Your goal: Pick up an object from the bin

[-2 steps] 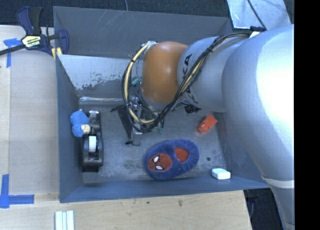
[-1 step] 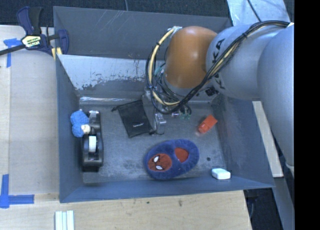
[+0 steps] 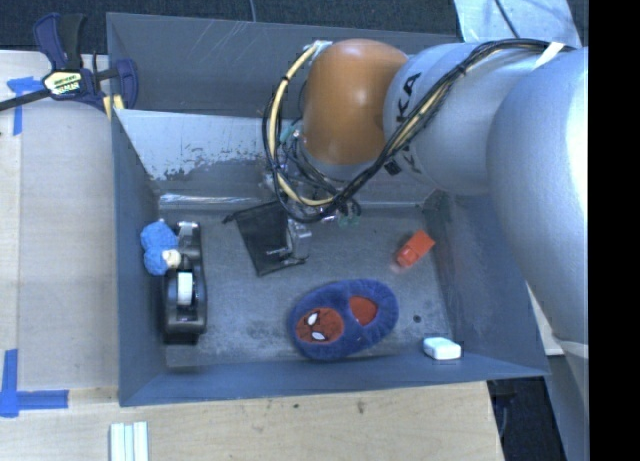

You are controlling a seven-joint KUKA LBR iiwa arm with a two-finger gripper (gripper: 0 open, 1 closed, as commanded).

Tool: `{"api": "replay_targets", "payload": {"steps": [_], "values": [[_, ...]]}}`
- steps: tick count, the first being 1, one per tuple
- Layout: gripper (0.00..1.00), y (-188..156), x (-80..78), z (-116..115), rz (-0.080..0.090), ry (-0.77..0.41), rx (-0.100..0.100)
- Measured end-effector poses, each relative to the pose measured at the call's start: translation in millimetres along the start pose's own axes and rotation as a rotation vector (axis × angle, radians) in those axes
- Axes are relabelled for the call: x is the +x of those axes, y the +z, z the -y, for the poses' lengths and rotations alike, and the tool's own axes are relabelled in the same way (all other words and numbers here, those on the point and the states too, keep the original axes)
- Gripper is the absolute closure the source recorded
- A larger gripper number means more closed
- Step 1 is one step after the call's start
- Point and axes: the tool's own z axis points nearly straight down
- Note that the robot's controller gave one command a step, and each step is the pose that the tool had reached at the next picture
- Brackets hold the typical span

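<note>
Pincer (image 3: 298, 238) is low over the middle of the bin (image 3: 135, 279), and whether it is spread or pressed together I cannot tell. A flat black card (image 3: 258, 237) lies just beside it, away from the arm, with its long axis slanted. A blue slipper (image 3: 343, 321) sits below the pincer, nearer the front wall. The card looks the likelier pick.

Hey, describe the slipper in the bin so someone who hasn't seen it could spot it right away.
Start at the near wall of the bin, along the view's bottom. Just inside it, about midway, lies the slipper, a fuzzy blue oval. Unlike the white block to its right and the black tape dispenser to its left, it bears a red masked face.
</note>
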Motion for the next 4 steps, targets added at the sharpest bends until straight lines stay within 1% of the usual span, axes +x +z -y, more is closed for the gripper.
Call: {"api": "replay_targets", "payload": {"steps": [1, 2, 3, 4], "values": [[0.0, 30, 4.2, 7, -0.004, 0.147, 0.0], [0.0, 29, 3.7, 7, -0.002, 0.146, 0.0], [1.0, 28, 2.5, 7, 0.001, 0.147, 0.0], [1.0, 9, 0.9, 8, 0.001, 0.147, 0.001]]}}
